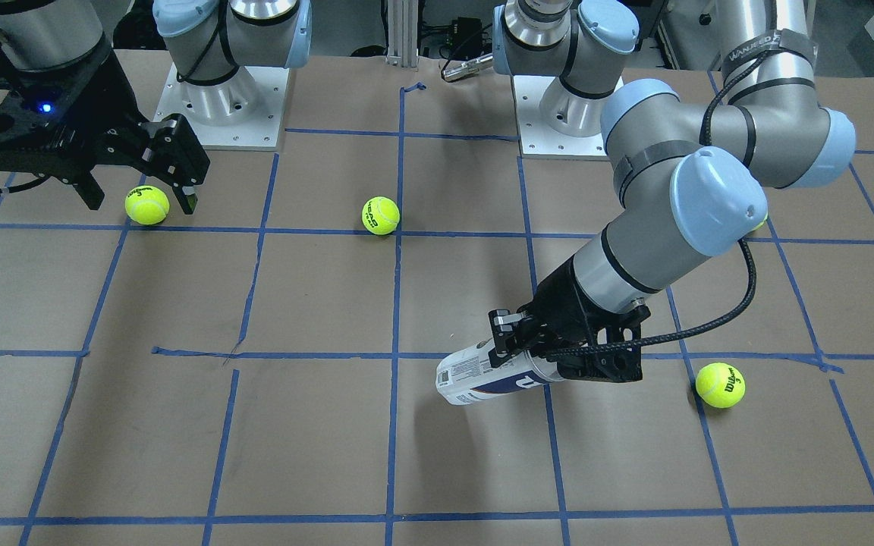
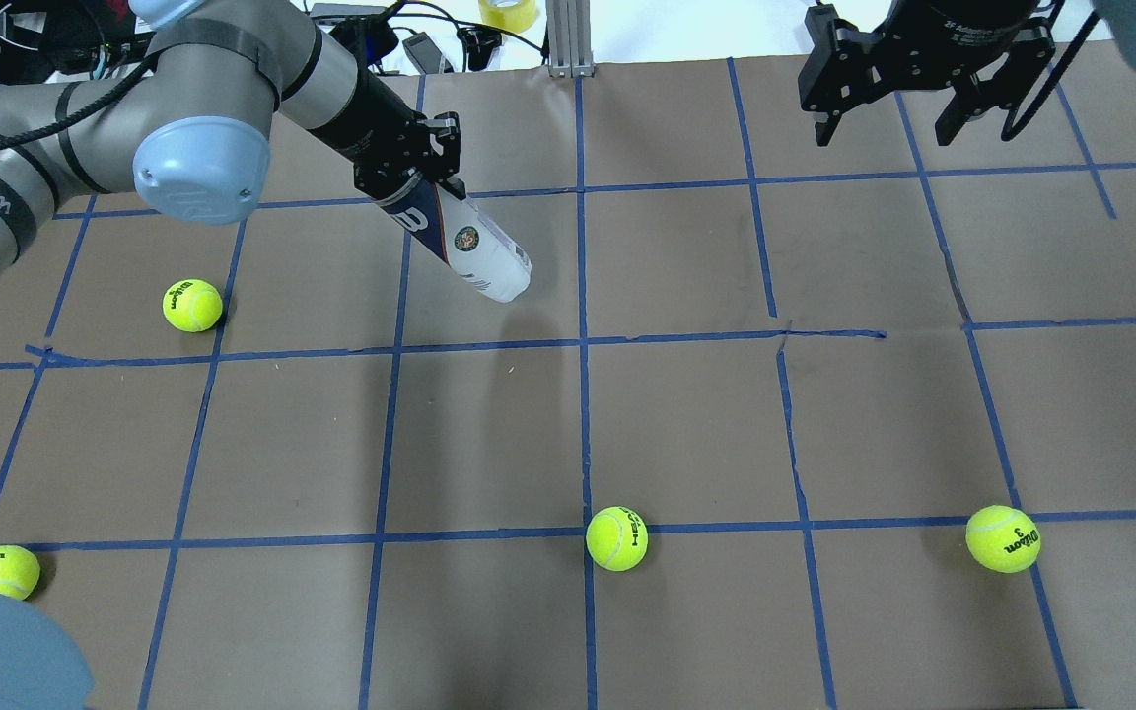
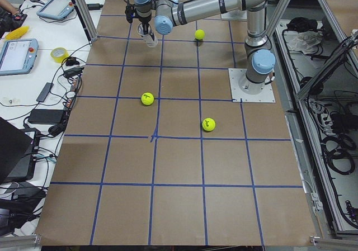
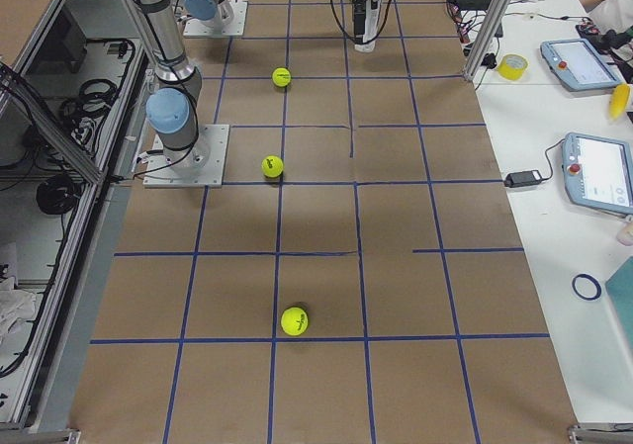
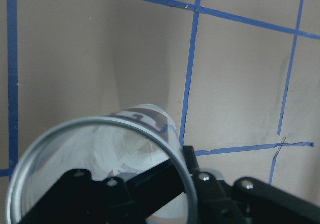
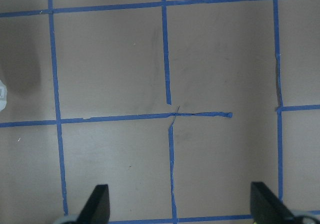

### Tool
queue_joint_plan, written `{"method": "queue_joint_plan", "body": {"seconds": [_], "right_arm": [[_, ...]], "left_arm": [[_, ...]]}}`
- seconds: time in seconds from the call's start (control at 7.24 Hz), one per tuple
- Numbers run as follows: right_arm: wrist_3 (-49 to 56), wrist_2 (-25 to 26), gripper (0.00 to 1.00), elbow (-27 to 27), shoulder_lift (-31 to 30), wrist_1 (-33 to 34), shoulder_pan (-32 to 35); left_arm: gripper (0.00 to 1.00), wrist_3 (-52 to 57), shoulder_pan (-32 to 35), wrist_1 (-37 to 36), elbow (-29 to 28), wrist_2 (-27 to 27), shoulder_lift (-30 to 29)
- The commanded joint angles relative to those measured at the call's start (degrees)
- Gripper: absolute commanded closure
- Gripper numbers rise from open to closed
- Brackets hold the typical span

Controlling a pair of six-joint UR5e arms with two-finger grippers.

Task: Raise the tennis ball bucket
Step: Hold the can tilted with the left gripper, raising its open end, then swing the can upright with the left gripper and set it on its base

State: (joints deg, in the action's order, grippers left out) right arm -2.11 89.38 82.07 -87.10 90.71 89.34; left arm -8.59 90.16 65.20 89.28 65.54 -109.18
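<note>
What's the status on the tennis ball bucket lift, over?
Left gripper shut on tennis ball bucket, tilted, off the table. Right gripper open, empty. Loose tennis balls well away from it.

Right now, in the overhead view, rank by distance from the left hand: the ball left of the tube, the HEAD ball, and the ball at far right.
From the left hand, shut on the tennis ball bucket:
1. The left ball, on the hand's own side.
2. The HEAD ball, centre, lower in the view.
3. The right ball, far across on the right arm's side.
</note>
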Motion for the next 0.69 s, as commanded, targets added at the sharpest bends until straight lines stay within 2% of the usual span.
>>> {"method": "queue_joint_plan", "body": {"seconds": [0.0,0.14,0.28,0.41,0.55], "right_arm": [[0.0,0.0,0.00,0.0,0.0,0.0,0.0],[0.0,0.0,0.00,0.0,0.0,0.0,0.0],[0.0,0.0,0.00,0.0,0.0,0.0,0.0],[-0.1,-0.3,0.00,0.0,0.0,0.1,0.1],[-0.1,-0.3,0.00,0.0,0.0,0.1,0.0]], "left_arm": [[1.00,0.4,0.2,6.3,-4.4,4.3,0.0],[1.00,0.7,1.2,6.3,-5.9,10.7,-0.8],[1.00,1.4,5.2,4.7,-6.7,19.4,-1.0],[1.00,1.5,7.8,0.7,-6.8,23.7,-2.1],[1.00,1.5,8.4,-2.4,-6.8,24.0,-2.7]]}}
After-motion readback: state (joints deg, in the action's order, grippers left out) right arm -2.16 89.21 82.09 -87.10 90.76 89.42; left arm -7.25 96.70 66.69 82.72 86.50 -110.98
